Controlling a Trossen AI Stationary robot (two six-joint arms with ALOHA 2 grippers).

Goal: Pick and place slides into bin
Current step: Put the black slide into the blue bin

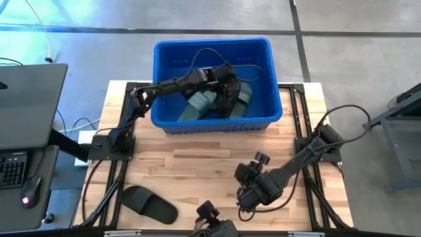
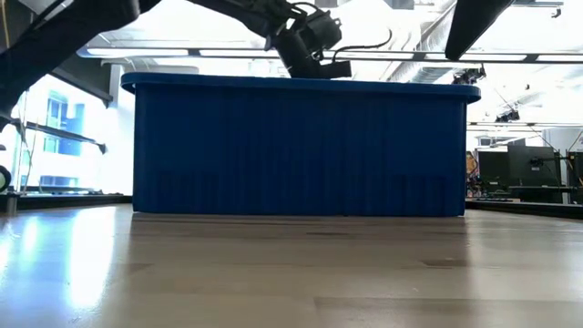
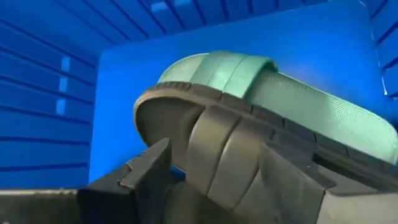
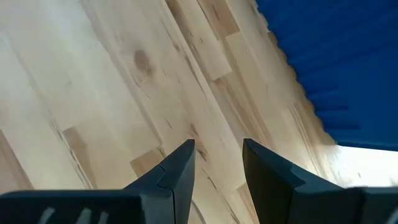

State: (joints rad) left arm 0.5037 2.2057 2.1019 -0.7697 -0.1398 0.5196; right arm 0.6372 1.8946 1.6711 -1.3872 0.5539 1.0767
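The blue bin stands at the table's far middle; its front wall fills the low view. My left gripper reaches down into it, opening over a black slide. Two sage green slides lie on the bin's floor; one shows behind the black slide. Another black slide lies sole down on the table near the front left. My right gripper is open and empty, above the bare wood at the front right. My left gripper is open at the black slide's side near the wide strap. One finger shows against the slide's edge; the other finger shows in front of the slide. The slide lies tilted inside the bin and over a green slide.
Dark frame rails run along the table's left and right sides. A desk with a keyboard and mouse stands off the table's left. Bare wood lies between the bin and the front edge.
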